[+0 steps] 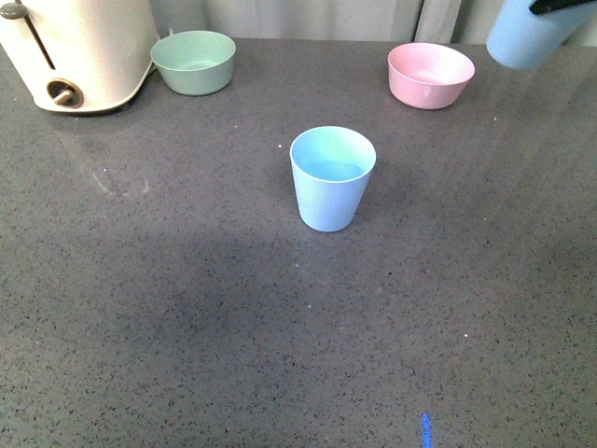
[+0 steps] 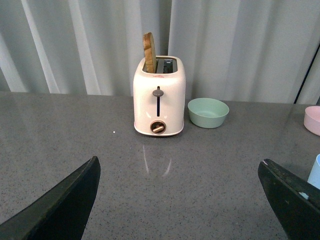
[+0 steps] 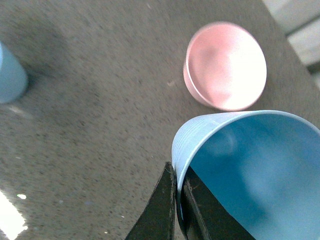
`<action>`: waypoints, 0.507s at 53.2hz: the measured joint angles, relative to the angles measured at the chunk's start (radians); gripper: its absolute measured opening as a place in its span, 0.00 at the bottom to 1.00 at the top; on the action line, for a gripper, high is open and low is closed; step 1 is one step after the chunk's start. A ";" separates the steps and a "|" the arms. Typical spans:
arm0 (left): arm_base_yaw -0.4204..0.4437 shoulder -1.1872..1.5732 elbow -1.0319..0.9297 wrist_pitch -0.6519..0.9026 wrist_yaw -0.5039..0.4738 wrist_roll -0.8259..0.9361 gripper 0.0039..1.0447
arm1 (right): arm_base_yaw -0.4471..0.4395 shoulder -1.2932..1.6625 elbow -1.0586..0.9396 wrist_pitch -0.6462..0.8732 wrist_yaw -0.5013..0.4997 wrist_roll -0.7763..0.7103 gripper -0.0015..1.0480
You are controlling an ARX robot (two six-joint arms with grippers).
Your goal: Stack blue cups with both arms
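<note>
Over grey countertop, right tool pinches a blue cup at its rim; left tool gapes empty.

No readable text, brand or number on anything in view, a faint reddish marking on the front of the cream toaster, above its lever, too small to make out

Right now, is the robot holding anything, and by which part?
The right gripper pinches one blue cup by its rim; the left gripper holds nothing.

Bright, even light; broad soft shadow on countertop; glare bleaches pink bowl; near blue cup blurred.
</note>
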 joint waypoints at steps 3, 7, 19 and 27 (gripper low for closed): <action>0.000 0.000 0.000 0.000 0.000 0.000 0.92 | 0.053 -0.051 -0.018 -0.022 -0.023 -0.008 0.02; 0.000 0.000 0.000 0.000 0.000 0.000 0.92 | 0.128 -0.087 -0.034 -0.047 -0.048 -0.011 0.02; 0.000 0.000 0.000 0.000 0.000 0.000 0.92 | 0.285 -0.096 -0.072 -0.073 -0.051 -0.011 0.02; 0.000 0.000 0.000 0.000 0.000 0.000 0.92 | 0.336 -0.072 -0.072 -0.078 -0.043 -0.010 0.02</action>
